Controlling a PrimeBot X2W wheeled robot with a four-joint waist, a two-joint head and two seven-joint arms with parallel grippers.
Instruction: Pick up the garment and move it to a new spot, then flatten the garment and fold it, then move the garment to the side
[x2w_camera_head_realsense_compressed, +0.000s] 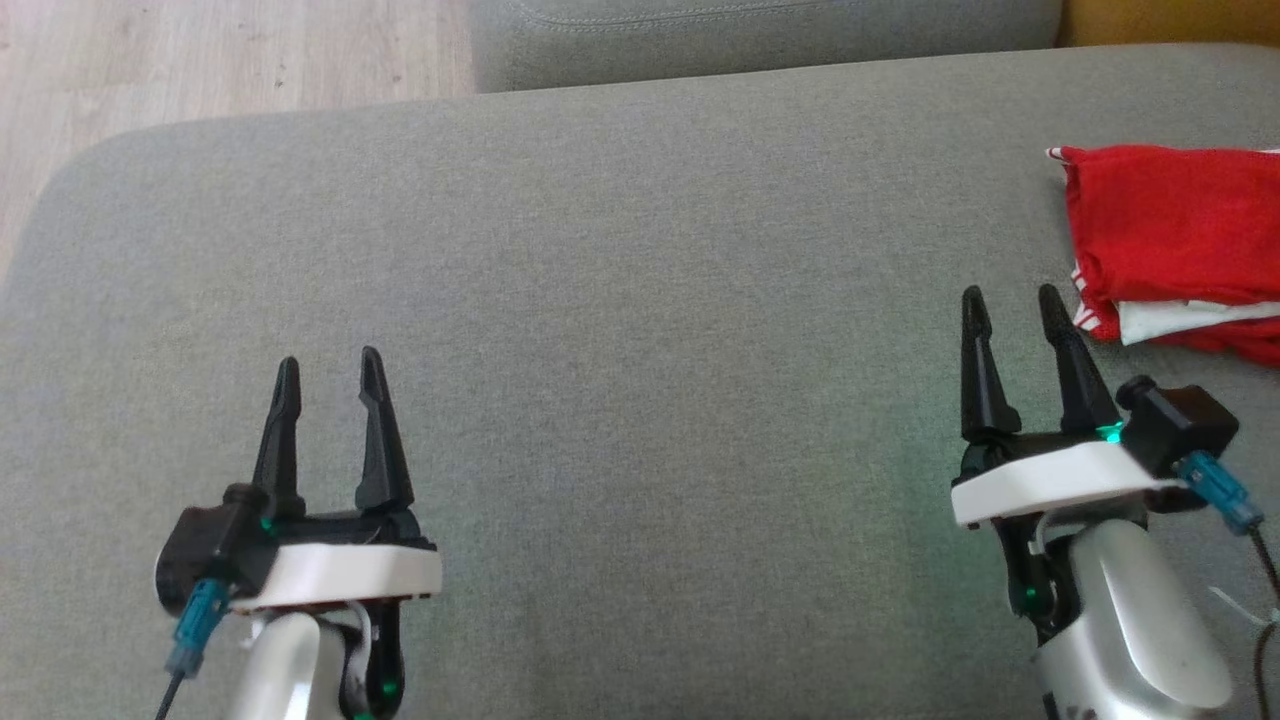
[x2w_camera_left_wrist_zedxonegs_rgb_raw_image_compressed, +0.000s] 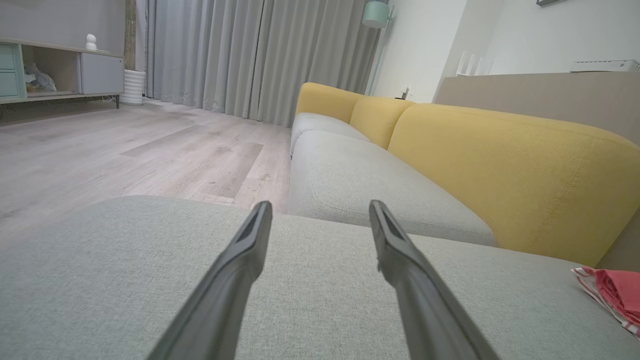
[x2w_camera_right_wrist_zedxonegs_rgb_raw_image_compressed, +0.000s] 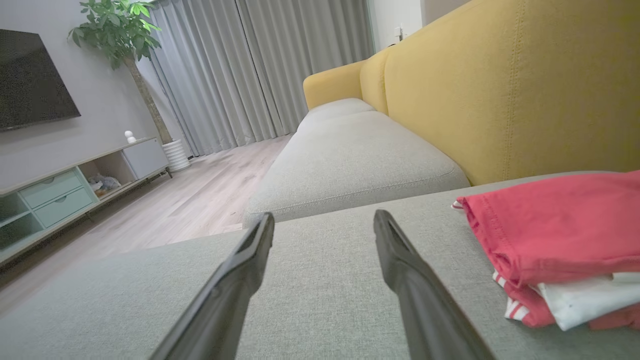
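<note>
Red garment (x2w_camera_head_realsense_compressed: 1170, 230) lay folded on grey cushion (x2w_camera_head_realsense_compressed: 640, 300), likely soft, light; best pinched at near edge. Left gripper (x2w_camera_head_realsense_compressed: 330, 370), right gripper (x2w_camera_head_realsense_compressed: 1012, 305) hovered spread, empty.

The garment (x2w_camera_head_realsense_compressed: 1170, 220) is soft, matt red cloth with a white cloth layer. Under the garment, the seat cushion (x2w_camera_head_realsense_compressed: 640, 300) is grey woven cloth, matt and coarse-grained. Behind the garment, the backrest (x2w_camera_right_wrist_zedxonegs_rgb_raw_image_compressed: 500, 90) is yellow woven cloth with stitched seams. The left end effector (x2w_camera_head_realsense_compressed: 330, 357) and right end effector (x2w_camera_head_realsense_compressed: 1011, 291) look like matt dark plastic, mounted on smooth, glossy white shells. The floor (x2w_camera_head_realsense_compressed: 200, 60) shows pale wood grain.
</note>
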